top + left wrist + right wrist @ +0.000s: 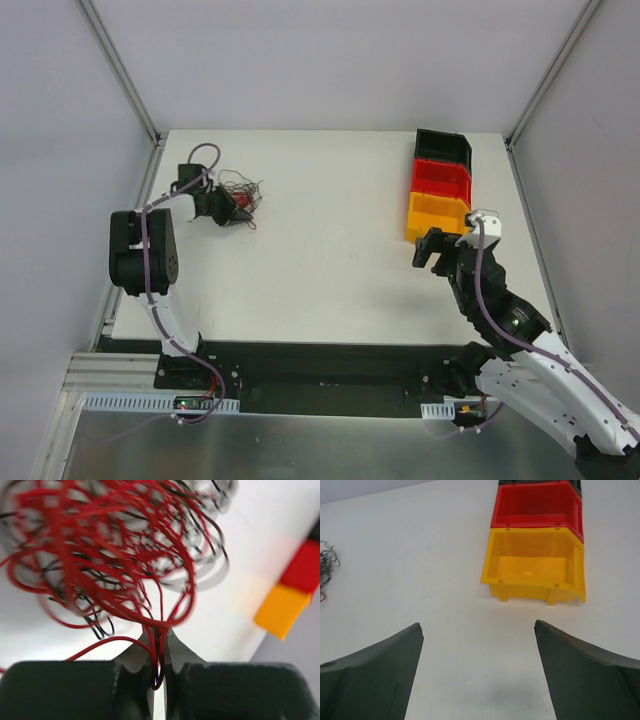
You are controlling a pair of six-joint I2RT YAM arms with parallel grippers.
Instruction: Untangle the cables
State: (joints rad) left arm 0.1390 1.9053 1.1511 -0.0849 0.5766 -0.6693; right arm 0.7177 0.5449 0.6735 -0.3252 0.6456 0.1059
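- Left gripper (pixel 159 635): the jaws are drawn together and pinch a few red strands. These strands run down into the narrow slit between the fingers.
- Cables (pixel 238 200): a single scribbly clump of red and black wire lies at the far-left part of the table (pixel 330 260), directly off the left gripper's tip.
- From the left wrist view, the bulk of the clump sits beyond the pinch point and somewhat to its left. The view is too blurred to tell whether the clump rests on the surface or is lifted.
- Axis: the clump is roundish and has no clear long axis. Only the gripped strands give a direction, running from the fingertips straight into the mass, roughly in line with the gripper.
- Right gripper (pixel 478 626): the jaws stand wide apart with nothing between them. It hovers just in front of the yellow bin (pixel 433 215); the red bin (pixel 442 178) and black bin (pixel 443 148) are lined up behind that.
- Deciding relation: the clump lies well apart from the right gripper, across the table to its left, and shows only at the left edge of its wrist view. The left arm is the nearer one and is in contact with it.
- Judgement: drawing a strand free likely needs a second hold on the mass, which means a long leftward reach by the right arm.
- Risk: if the left arm pulls alone, the whole clump may drag along.
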